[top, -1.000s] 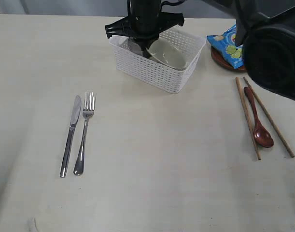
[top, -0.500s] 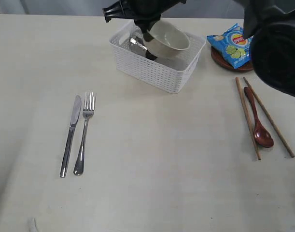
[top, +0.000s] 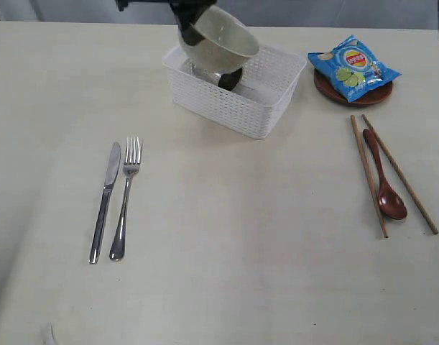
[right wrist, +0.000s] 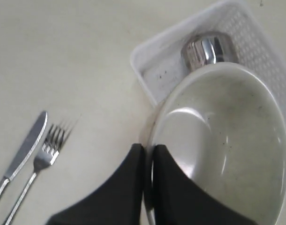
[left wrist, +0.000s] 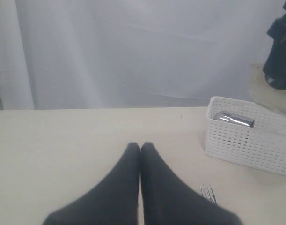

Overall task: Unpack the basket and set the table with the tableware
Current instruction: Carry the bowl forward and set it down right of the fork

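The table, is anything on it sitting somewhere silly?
Yes: the blue crisp packet lies on top of the small brown plate, hiding most of it. It is a snack, not tableware, so it looks out of place there.

The basket (top: 233,108) is white lattice, the bowl (top: 220,37) pale cream, the spoon (top: 380,170) reddish-brown.

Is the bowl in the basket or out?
Out: the bowl hangs tilted above the basket, its rim pinched by the right gripper.
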You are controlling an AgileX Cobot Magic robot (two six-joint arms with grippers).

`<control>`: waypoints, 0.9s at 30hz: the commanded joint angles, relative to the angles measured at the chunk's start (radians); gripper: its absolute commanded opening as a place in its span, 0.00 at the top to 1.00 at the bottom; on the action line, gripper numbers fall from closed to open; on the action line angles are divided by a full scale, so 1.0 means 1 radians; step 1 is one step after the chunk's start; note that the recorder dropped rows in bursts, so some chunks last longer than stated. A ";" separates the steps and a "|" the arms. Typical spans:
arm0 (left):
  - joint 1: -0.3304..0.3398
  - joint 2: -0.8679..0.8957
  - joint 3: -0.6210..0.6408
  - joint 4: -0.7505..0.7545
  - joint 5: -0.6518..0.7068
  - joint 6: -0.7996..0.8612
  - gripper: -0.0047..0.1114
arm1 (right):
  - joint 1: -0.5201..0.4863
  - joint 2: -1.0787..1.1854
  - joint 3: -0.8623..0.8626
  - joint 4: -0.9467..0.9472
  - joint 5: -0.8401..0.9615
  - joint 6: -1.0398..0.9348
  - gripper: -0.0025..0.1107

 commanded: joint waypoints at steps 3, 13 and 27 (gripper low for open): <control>-0.002 -0.004 0.003 -0.005 -0.008 0.001 0.96 | -0.002 -0.156 0.315 0.020 0.000 -0.032 0.98; -0.002 -0.004 0.003 -0.005 -0.008 0.001 0.96 | 0.072 -0.425 0.900 0.216 -0.319 -0.194 0.98; -0.002 -0.004 0.003 -0.010 -0.008 0.001 0.96 | 0.364 -0.334 1.060 0.101 -0.611 -0.206 0.98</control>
